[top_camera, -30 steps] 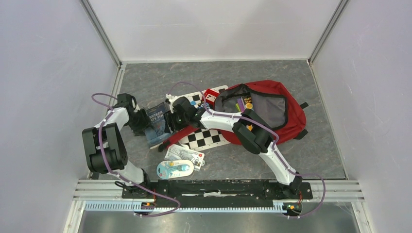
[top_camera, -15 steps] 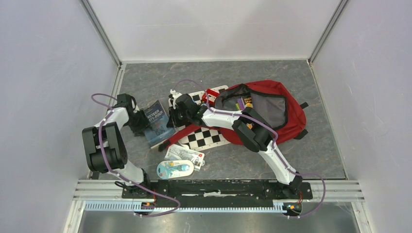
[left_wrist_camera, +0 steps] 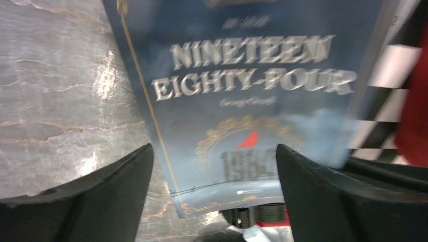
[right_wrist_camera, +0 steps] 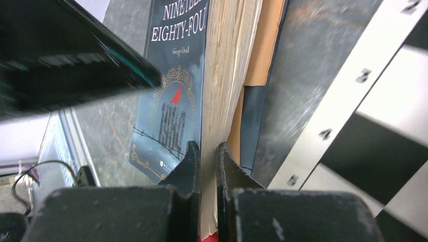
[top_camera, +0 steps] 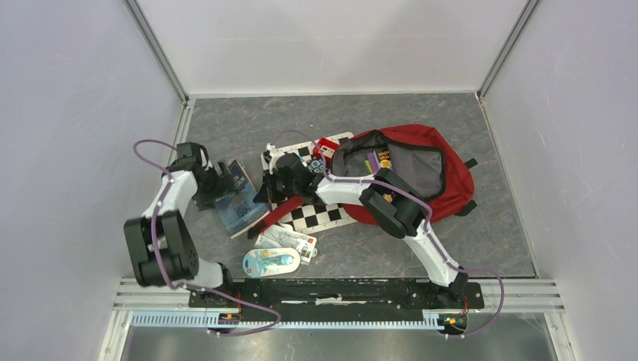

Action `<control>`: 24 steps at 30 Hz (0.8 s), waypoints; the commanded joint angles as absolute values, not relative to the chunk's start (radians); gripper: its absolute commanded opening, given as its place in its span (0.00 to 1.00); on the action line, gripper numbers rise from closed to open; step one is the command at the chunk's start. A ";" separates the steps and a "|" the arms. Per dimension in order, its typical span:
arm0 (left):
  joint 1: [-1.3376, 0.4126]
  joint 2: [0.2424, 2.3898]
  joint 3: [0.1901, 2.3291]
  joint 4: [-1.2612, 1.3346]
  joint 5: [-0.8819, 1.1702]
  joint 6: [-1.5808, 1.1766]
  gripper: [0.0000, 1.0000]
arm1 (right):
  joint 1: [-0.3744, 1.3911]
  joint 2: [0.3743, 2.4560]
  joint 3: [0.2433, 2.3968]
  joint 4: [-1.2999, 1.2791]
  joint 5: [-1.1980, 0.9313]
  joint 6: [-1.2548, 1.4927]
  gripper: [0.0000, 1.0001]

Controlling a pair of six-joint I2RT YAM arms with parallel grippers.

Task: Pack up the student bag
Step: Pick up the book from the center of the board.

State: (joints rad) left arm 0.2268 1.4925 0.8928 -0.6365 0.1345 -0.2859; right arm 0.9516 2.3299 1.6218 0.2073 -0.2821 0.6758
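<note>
From above, the student bag (top_camera: pixel 456 185) lies at the right, well apart from the left arm, its mouth gaping toward the left and showing grey lining; it looks soft and limp, so the mouth may sag shut, and the black zipper rim seems the firmest place to take hold; the book (top_camera: pixel 235 198) sits left of centre, tilted, beside the chessboard (top_camera: pixel 322 215), with the left gripper (top_camera: pixel 218 180) at its left edge and the right gripper (top_camera: pixel 275 185) at its right.

In the left wrist view the left gripper (left_wrist_camera: pixel 212 151) is spread wide with the book (left_wrist_camera: pixel 252 96) between its fingers (left_wrist_camera: pixel 106 191); contact cannot be told; the bag is not surely in view.

In the right wrist view the right gripper (right_wrist_camera: pixel 207 157) is pinched narrow on the book (right_wrist_camera: pixel 176 96) at its page edge; so thin a grip may let the pages splay; the chessboard (right_wrist_camera: pixel 388 131) lies at the right.
</note>
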 commanded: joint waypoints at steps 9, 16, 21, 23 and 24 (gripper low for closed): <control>0.232 0.875 0.923 -0.711 0.234 -0.400 1.00 | 0.969 1.941 1.433 0.555 -0.271 0.787 0.00; 0.232 0.736 0.935 -0.693 0.380 -0.513 1.00 | 0.905 1.729 1.234 0.626 -0.198 0.792 0.00; 0.232 0.716 0.904 -0.588 0.601 -0.589 1.00 | 0.838 1.554 1.089 0.668 -0.199 0.775 0.00; 0.232 0.736 0.868 -0.514 0.707 -0.618 1.00 | 0.819 1.490 1.056 0.659 -0.211 0.761 0.00; 0.231 0.744 0.850 -0.480 0.746 -0.628 1.00 | 0.814 1.465 1.044 0.657 -0.216 0.758 0.00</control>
